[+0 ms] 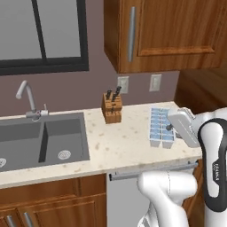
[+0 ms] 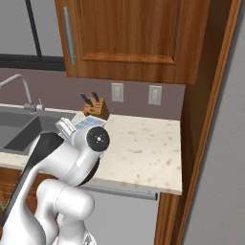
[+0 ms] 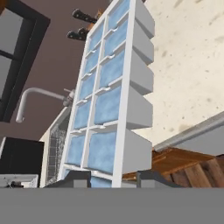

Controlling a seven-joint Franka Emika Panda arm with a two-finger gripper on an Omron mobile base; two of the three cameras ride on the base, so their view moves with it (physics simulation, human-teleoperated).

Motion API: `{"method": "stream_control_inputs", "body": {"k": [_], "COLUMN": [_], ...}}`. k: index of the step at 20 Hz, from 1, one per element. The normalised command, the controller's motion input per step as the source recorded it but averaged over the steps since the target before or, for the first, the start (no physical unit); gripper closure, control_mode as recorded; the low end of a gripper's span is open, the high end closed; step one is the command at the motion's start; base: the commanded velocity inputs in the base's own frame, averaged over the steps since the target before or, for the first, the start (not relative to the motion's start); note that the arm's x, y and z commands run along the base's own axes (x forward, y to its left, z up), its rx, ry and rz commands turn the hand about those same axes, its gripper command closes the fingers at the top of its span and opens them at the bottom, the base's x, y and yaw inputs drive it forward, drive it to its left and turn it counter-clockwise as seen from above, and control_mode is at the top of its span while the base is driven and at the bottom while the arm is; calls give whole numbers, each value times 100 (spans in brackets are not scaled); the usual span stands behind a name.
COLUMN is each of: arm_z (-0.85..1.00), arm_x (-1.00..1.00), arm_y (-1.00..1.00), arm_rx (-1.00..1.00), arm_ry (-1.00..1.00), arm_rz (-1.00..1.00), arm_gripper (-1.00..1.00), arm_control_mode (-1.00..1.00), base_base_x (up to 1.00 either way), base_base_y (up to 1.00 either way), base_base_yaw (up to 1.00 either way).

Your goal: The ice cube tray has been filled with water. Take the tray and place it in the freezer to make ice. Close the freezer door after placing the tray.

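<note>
Above the counter: tray gripped by its long side

Gripper (image 3: pixel 113 178) is clamped on the right long side of the ice cube tray (image 1: pixel 159 127), which hangs over the speckled counter (image 1: pixel 124 146), right of the knife block (image 1: pixel 111 107). Water (image 3: pixel 105 109) fills its cells.

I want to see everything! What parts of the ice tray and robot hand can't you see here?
- Ice cube tray: right base view, mostly hidden behind the arm.
- Tray's near end: hand view, cut off at the bottom.
- Gripper: left base view, fingertips partly hidden at the tray.
</note>
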Motion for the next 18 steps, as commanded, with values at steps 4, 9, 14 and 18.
{"method": "stream_control_inputs", "body": {"k": [4,9,14,18], "arm_z": [0,0,0,0], "arm_x": [0,0,0,0], "arm_y": [0,0,0,0], "arm_rx": [0,0,0,0], "arm_ry": [0,0,0,0], "arm_rz": [0,0,0,0], "arm_gripper": [100,100,100,100], "arm_control_mode": [100,100,100,100], "base_base_x": [-86,-95,-93,-54], "base_base_y": [-1,-6,-13,-26], "base_base_yaw": [0,0,0,0]}}
